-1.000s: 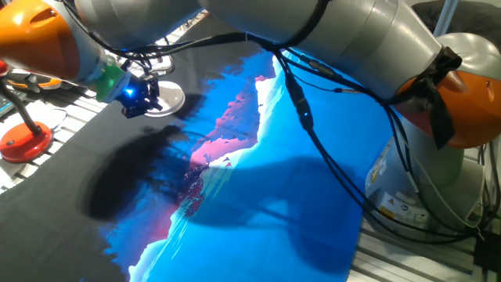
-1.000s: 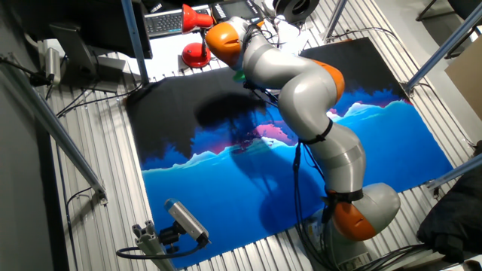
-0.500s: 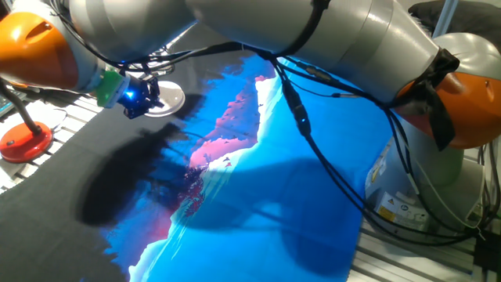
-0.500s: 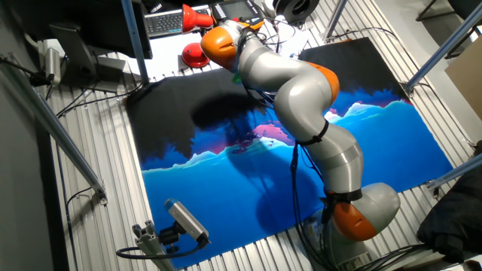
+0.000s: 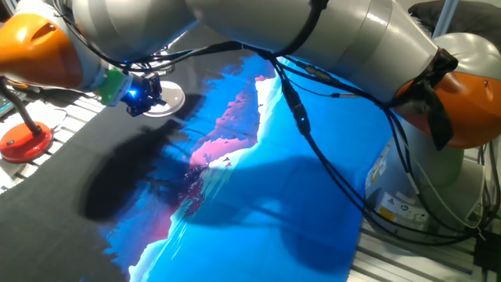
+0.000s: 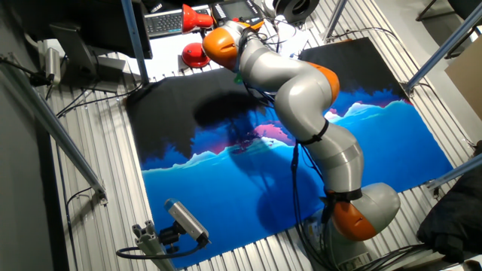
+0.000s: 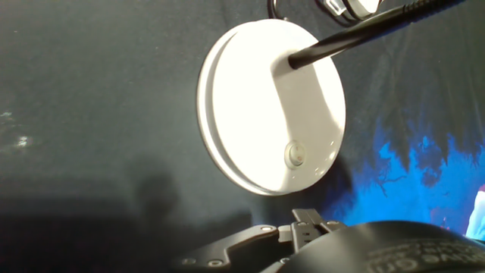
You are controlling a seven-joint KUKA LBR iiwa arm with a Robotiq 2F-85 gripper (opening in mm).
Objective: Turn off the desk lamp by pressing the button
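The desk lamp has a flat round white disc base on the black mat. A small round button sits near the base's lower edge. Its thin dark stem slants up to the right, and the head is out of view. In one fixed view my gripper, with a blue light on it, hovers just left of the white base. In the hand view the hand's dark body is just below the button. No view shows the fingertips' gap.
A second lamp with a round red base stands at the left, beyond the mat's edge; the other fixed view shows it behind the arm. A black and blue mat covers the table. A camera on a mount stands at the front.
The wrist and upper arm have shifted a little. The hand stays over the near edge of the white base, slightly closer to it.
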